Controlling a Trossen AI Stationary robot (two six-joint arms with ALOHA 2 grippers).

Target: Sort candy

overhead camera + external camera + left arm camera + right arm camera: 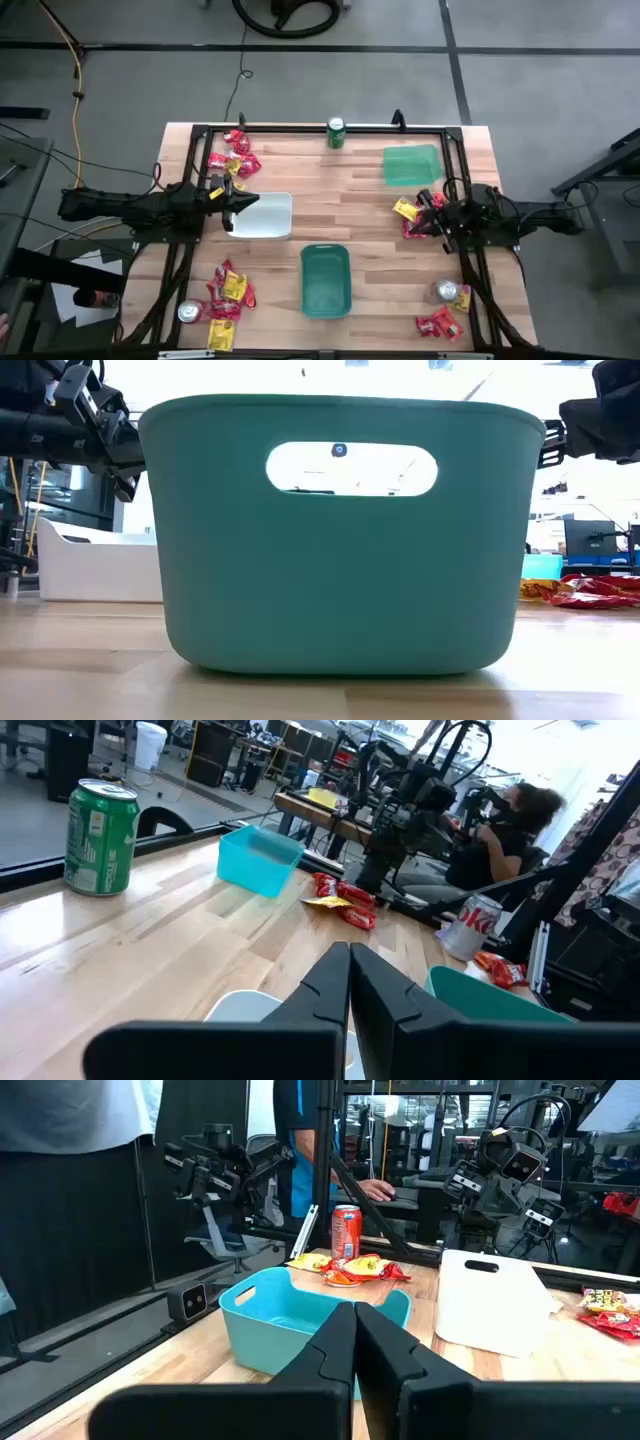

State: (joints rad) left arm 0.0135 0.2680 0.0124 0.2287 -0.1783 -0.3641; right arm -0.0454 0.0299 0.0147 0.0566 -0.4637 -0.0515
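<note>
Wrapped red, yellow and orange candy lies in loose piles on the wooden table: at the far left point(232, 155), near left point(225, 300), middle right point(412, 215) and near right point(440, 322). My left gripper point(232, 205) is shut and hovers over the left end of a white tray point(265, 216). My right gripper point(425, 222) is shut and hangs above the middle-right candy pile. In both wrist views the fingers point(350, 965) point(354, 1320) are pressed together with nothing between them. In the low view both grippers point(128, 480) point(548, 445) stand well above the tabletop.
A teal bin point(326, 280) stands near the middle front and fills the low view point(340, 530). A light green tray point(411, 165) sits at the far right. A green can point(336, 132) stands at the far edge, a red can at near left point(190, 312) and a silver can at near right point(450, 292). A person sits beyond the table point(510, 820).
</note>
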